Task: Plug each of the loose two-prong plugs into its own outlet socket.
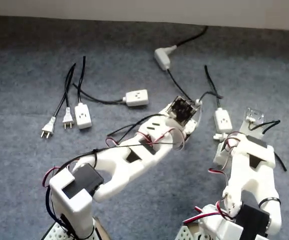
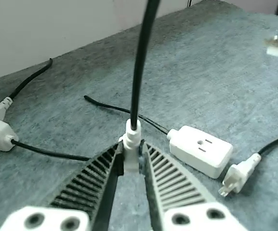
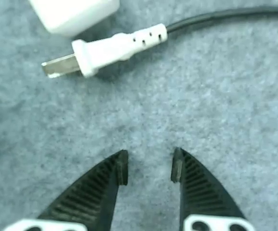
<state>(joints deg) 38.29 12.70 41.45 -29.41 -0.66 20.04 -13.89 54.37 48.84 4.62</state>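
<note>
Four white two-prong plugs: left plug (image 1: 46, 131), second plug (image 1: 67, 120), held plug (image 2: 131, 139), right plug (image 3: 105, 50). Three white outlet sockets with slots showing: left socket (image 1: 82, 116), middle socket (image 1: 136, 97), right socket (image 1: 222, 121). One more white block (image 1: 163, 56) on a cable; cannot tell if it is a socket. Two arms, so two grippers: left gripper (image 2: 132, 153), right gripper (image 3: 149, 162). One grey table surface (image 1: 24, 75).

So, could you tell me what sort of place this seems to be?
Probably a robot test bench: a grey felt-like mat covers the work surface, corded outlet sockets and loose plugs are laid out, and a plain pale wall stands behind.
</note>
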